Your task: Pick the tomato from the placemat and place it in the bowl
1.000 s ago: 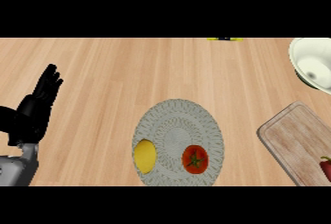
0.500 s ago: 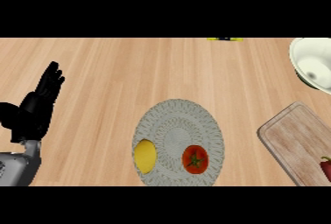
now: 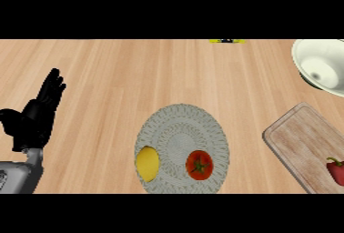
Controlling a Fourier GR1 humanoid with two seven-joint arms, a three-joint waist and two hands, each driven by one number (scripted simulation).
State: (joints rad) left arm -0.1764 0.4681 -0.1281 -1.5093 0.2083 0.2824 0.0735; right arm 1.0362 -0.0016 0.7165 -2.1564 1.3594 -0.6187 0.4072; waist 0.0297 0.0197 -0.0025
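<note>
A red tomato (image 3: 199, 164) with a green stem lies on the round grey woven placemat (image 3: 181, 136), near its lower right part. A yellow lemon (image 3: 148, 163) lies beside it to the left on the same mat. The white bowl (image 3: 325, 66) stands at the upper right corner of the wooden counter, partly cut off by the view's edge. My left hand (image 3: 37, 119) rests at the left edge, fingers straight and pointing up, holding nothing, far from the tomato. My right hand does not show.
A pale wooden cutting board (image 3: 304, 141) lies at the right, with a red pepper (image 3: 336, 170) at its lower right edge. A small yellow and black object (image 3: 226, 41) sits at the counter's far edge.
The left hand has shifted very slightly; the tomato, lemon and bowl have not moved.
</note>
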